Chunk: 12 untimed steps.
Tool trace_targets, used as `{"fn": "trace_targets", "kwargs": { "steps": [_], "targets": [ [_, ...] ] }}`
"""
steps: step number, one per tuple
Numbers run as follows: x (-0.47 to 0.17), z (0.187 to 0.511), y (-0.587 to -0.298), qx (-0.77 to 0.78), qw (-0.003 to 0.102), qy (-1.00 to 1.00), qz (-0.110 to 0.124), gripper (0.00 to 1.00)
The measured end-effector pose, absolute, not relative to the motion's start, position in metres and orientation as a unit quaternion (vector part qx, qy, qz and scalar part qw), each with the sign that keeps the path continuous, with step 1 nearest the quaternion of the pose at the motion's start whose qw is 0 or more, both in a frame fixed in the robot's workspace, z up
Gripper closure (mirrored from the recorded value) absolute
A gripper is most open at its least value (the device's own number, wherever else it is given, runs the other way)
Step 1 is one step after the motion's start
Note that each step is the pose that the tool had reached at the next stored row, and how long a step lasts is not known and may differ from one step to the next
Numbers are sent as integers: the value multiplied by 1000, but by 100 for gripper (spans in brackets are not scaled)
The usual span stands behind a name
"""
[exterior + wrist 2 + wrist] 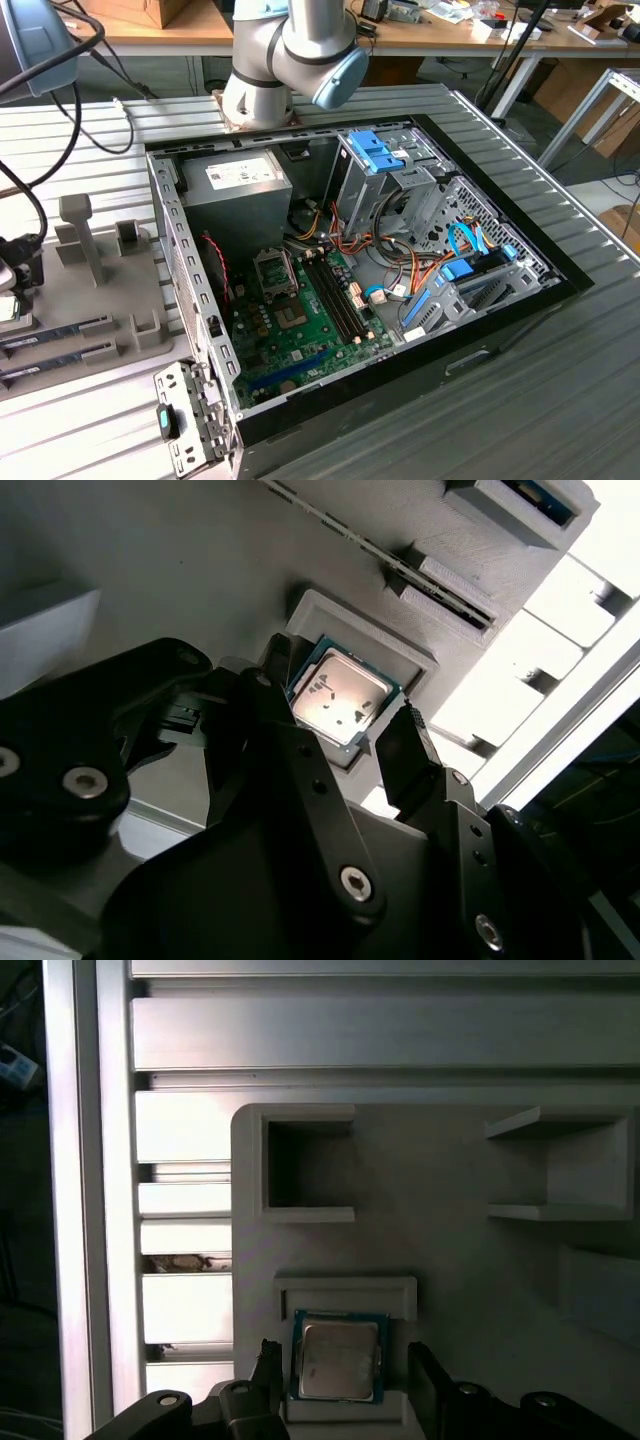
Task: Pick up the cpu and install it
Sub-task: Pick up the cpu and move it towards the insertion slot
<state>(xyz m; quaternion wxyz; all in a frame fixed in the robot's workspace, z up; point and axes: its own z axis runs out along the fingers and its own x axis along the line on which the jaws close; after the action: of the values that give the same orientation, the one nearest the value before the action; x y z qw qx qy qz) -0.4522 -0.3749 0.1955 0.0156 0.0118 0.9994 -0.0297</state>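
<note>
Cpu position: flat, metal top up, in the shallow square pocket of the grey fixture, on the slotted aluminium table, outside the computer case and well apart from the motherboard inside that case. Gripper state: jaws spread, nothing held, one black finger on either side of the chip in both wrist views, tips low beside the pocket rim. Contact between pads and chip: none evident, with a sliver of fixture visible on each side. Step in hand, by judgement: the grasp, not yet made. Centre the fingers on the pocket before closing. Note the unequal gaps in the first wrist view, seemingly narrower on one side, and shift sideways until even. Square the pads to two opposite green edges, never to the corners. Lower only as far as the thin rim of the chip; avoid bearing down on the fixture or wedging a fingertip against the pocket wall. Close slowly and with light force: thin rigid part, very little edge to hold, likely to tip or spring free under a skewed squeeze. Hold the wrist level throughout the closure. Avoid any rubbing of the metal top and any touch on the underside. Verify even bearing of both pads in both wrist views before trusting the grip; on doubt, reopen, realign and close again.
</note>
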Motion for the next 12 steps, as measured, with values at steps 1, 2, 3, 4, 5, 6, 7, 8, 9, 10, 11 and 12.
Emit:
{"fn": "trace_targets", "kwargs": {
  "steps": [1,2,3,4,5,6,7,8,9,10,11,12],
  "targets": [
    [-452,195,-375,12,16,999,-30,38],
    [-452,194,-375,12,16,999,-30,38],
    [-452,193,-375,12,16,999,-30,38],
    [-452,193,-375,12,16,999,-30,38],
    [-452,193,-375,12,16,999,-30,38],
    [-452,192,-375,12,16,999,-30,38],
    [-452,192,-375,12,16,999,-30,38],
    [-452,192,-375,12,16,999,-30,38],
    [-452,192,-375,12,16,999,-30,38],
    [-453,192,-375,12,16,999,-30,38],
    [-453,192,-375,12,16,999,-30,38],
    [-453,192,-375,12,16,999,-30,38]
  ]
}}
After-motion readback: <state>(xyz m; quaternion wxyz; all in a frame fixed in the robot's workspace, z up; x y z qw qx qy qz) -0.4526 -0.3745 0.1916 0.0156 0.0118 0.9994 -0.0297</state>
